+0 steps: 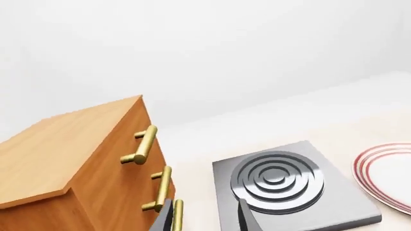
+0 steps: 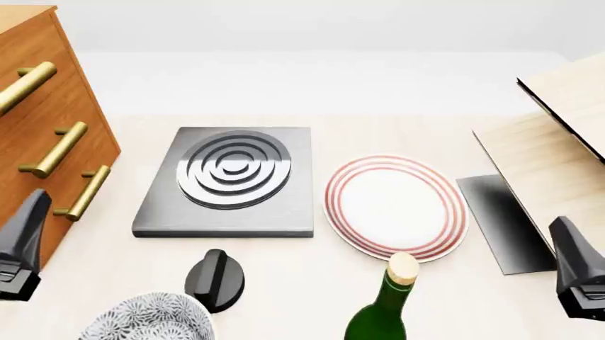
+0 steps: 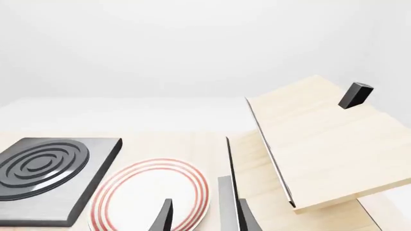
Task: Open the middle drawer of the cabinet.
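- Cabinet (image 2: 42, 106): orange-brown wood, upper left of the front frame, its drawer fronts angled toward the counter (image 2: 312, 283) so the handles face the arms.
- Middle drawer (image 2: 66, 138): second of three, looks shut; its brass bar handle (image 2: 57, 149) stands proud of the front, free to be hooked.
- Left gripper (image 2: 21, 248): lower left edge of the frame, just beside the cabinet's lowest handle, nothing held; jaws apart in the left wrist view, pointing up along the handles.
- Hob plate (image 2: 227, 180): grey, left of centre.
- Black knob (image 2: 215, 280), patterned bowl (image 2: 146, 319): lower left of centre.
- Red-rimmed plate (image 2: 395, 205); green bottle (image 2: 383, 304) below it.
- Pale wood box (image 2: 557, 142): right edge, lid raised.
- Right gripper (image 2: 577, 273): lower right, idle, jaws apart and empty.
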`<action>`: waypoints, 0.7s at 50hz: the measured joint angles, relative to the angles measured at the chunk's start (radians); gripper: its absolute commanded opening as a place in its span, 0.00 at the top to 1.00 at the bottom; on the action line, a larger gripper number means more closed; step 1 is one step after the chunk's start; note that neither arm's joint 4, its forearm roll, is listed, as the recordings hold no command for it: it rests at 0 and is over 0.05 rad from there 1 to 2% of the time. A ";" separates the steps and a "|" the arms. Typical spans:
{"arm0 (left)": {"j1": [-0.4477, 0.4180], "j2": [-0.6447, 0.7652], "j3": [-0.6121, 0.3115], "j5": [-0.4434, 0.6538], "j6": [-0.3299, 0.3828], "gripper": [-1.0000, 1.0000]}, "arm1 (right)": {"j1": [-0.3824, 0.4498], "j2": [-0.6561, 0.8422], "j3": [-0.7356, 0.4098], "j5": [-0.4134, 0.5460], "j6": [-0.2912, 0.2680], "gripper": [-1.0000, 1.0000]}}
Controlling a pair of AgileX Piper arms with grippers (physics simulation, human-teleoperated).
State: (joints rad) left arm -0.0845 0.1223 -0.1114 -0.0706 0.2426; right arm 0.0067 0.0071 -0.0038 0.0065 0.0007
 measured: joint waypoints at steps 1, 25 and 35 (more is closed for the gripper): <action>-0.002 0.006 -0.004 -0.003 0.007 0.00 | 0.000 0.000 0.000 0.000 0.000 0.00; -0.063 0.165 -0.107 -0.066 0.249 0.00 | 0.000 0.000 0.000 0.000 0.000 0.00; -0.105 0.216 -0.117 -0.093 0.387 0.00 | 0.000 0.000 0.000 0.000 0.000 0.00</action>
State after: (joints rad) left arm -0.1898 0.3386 -0.2282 -0.1636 0.6298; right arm 0.0067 0.0071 -0.0038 0.0065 0.0007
